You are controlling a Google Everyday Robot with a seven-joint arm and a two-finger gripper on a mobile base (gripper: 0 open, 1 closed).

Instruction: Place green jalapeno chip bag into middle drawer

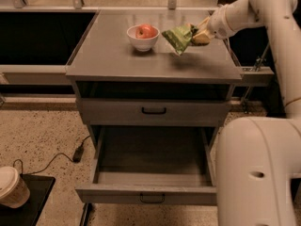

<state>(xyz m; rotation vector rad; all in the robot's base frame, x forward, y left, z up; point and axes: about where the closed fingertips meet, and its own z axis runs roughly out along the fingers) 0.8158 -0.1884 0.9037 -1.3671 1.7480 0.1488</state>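
Note:
The green jalapeno chip bag point(177, 38) hangs tilted just above the right half of the grey counter top point(117, 60), casting a shadow under it. My gripper point(195, 34) comes in from the right and is shut on the bag's right edge. The middle drawer point(151, 192) is pulled open below, its deep tray showing nothing inside, with its small black handle on the front wall.
A white bowl with a red apple point(143, 36) stands just left of the bag. A closed drawer front point(154, 111) lies above the open drawer. A paper cup point(11, 186) on a black mat and a cable point(56, 160) lie on the floor at left. My arm's large white link fills the lower right.

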